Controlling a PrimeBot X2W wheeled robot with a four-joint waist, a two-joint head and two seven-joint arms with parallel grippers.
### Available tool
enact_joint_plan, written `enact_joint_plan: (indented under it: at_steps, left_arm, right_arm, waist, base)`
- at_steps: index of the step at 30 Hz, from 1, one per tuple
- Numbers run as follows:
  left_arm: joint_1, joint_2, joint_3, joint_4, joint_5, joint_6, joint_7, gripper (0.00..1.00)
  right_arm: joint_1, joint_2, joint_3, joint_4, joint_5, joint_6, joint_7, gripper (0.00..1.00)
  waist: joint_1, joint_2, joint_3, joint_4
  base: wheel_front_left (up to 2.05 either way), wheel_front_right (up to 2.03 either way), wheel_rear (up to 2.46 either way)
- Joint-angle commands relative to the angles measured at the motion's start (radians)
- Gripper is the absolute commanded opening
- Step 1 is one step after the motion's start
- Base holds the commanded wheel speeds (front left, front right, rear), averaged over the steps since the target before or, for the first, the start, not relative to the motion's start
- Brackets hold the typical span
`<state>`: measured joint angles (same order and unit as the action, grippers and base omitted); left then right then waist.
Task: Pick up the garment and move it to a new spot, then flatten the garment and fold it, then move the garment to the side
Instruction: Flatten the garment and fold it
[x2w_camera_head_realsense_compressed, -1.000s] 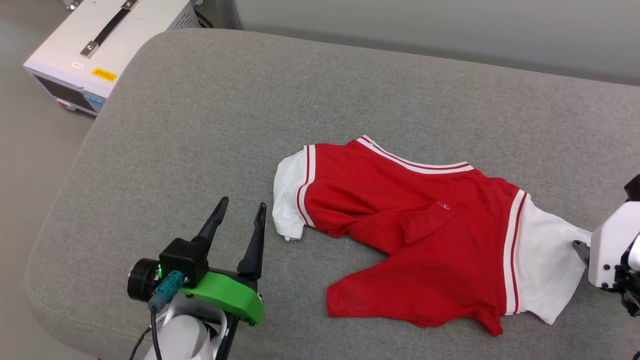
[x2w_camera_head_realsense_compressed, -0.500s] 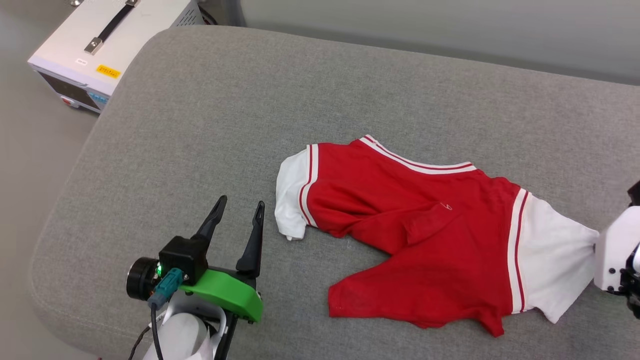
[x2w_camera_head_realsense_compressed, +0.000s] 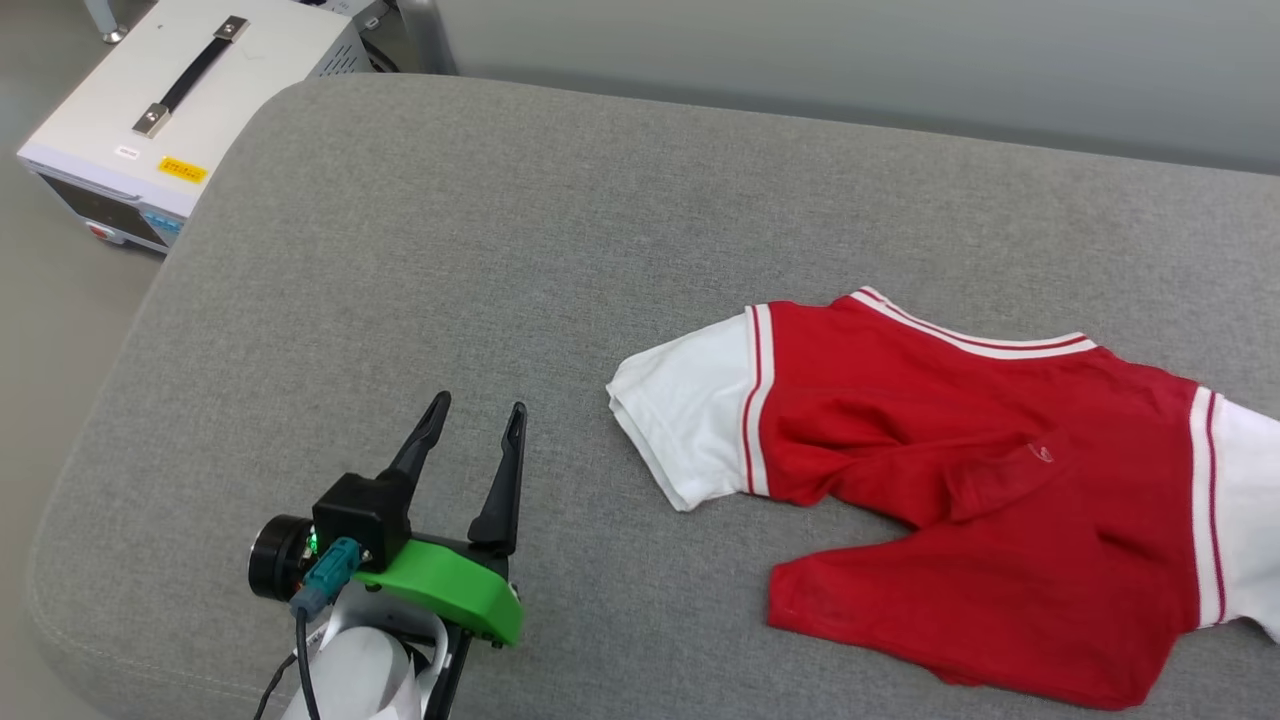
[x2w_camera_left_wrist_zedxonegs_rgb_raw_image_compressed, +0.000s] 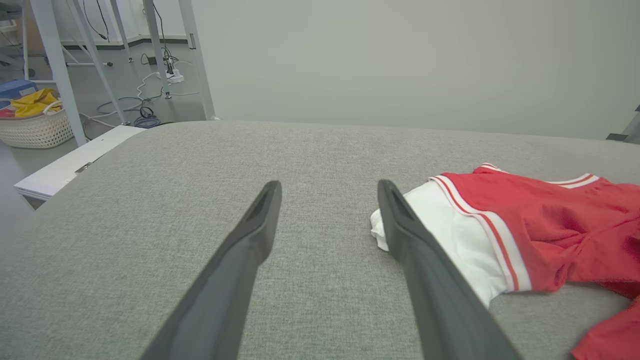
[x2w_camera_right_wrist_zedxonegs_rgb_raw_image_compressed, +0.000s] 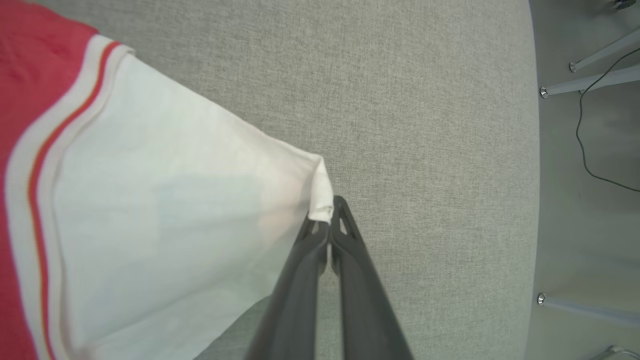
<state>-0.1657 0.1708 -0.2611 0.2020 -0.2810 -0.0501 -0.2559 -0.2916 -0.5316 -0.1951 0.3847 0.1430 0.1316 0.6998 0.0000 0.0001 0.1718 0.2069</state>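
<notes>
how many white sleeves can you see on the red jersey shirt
2. One white short sleeve lies on the grey fabric cushion at the red jersey shirt's end nearest the left gripper; the other sleeve, at the opposite end, is pinched by the right gripper.

My head camera looks steeply down on the grey cushion (x2w_camera_head_realsense_compressed: 400, 250). Left wrist camera skims low across it; right wrist camera points down at a slant, close. All three share the garment (x2w_camera_head_realsense_compressed: 1000, 520).
</notes>
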Motion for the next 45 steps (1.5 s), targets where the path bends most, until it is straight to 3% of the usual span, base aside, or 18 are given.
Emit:
enact_joint_plan:
  at_steps: [1,2,3,4,10,16,26,35,41,45]
  left_arm:
    - [-0.008,0.000,0.002,-0.004,0.009,-0.006,-0.006,1.00]
    - [-0.011,-0.001,0.002,-0.004,0.009,-0.007,-0.006,1.00]
    - [-0.013,-0.001,0.002,-0.003,0.010,-0.008,-0.006,1.00]
    - [-0.015,-0.003,0.002,-0.001,0.011,-0.008,-0.006,1.00]
    - [-0.020,-0.003,0.006,0.011,0.013,-0.010,-0.006,1.00]
    - [-0.010,-0.003,0.015,0.021,0.005,-0.014,-0.006,1.00]
    - [0.031,-0.031,0.032,0.026,-0.020,-0.025,-0.006,1.00]
    - [0.092,-0.065,0.051,0.021,-0.047,-0.038,-0.006,1.00]
    - [0.067,-0.064,0.058,0.032,-0.044,-0.043,-0.004,1.00]
    - [-0.012,-0.041,0.059,0.065,-0.066,-0.051,0.080,1.00]
  right_arm:
    - [-0.018,-0.020,0.001,0.023,-0.019,-0.001,-0.020,0.00]
    - [-0.024,-0.021,0.002,0.035,-0.025,-0.001,-0.031,0.00]
    - [-0.030,-0.017,-0.002,0.048,-0.027,-0.001,-0.043,0.33]
    - [-0.038,-0.010,-0.011,0.063,-0.030,-0.001,-0.058,1.00]
    - [-0.063,0.038,-0.019,0.092,-0.052,-0.001,-0.165,1.00]
    - [-0.057,0.114,-0.022,0.023,-0.069,-0.001,-0.281,1.00]
    - [0.090,0.232,-0.016,-0.225,-0.008,-0.001,-0.488,1.00]
    - [0.286,0.360,-0.007,-0.452,0.080,-0.001,-0.686,1.00]
    - [0.330,0.395,-0.004,-0.505,0.111,-0.001,-0.719,1.00]
    - [0.331,0.411,0.006,-0.553,0.099,-0.001,-0.703,1.00]
  waist:
    - [0.0000,-0.0001,0.015,-0.004]
    - [0.0000,-0.0001,0.018,-0.005]
    - [0.0000,-0.0001,0.020,-0.005]
    - [0.0000,-0.0001,0.021,-0.006]
    - [0.0000,-0.0001,0.000,-0.026]
    - [0.0000,-0.0001,-0.058,-0.063]
    - [0.0000,-0.0001,-0.147,-0.112]
    - [0.0000,-0.0001,-0.156,-0.147]
    - [0.0000,-0.0001,-0.114,-0.176]
    - [0.0000,-0.0001,-0.068,-0.200]
  base:
    - [0.00,0.00,0.00]
    - [0.00,0.00,0.00]
    - [0.00,0.00,0.00]
    - [0.00,0.00,0.00]
    - [0.00,0.00,0.00]
    - [0.00,0.00,0.00]
    - [0.00,0.00,0.00]
    - [0.00,0.00,0.00]
    - [0.00,0.00,0.00]
    - [0.00,0.00,0.00]
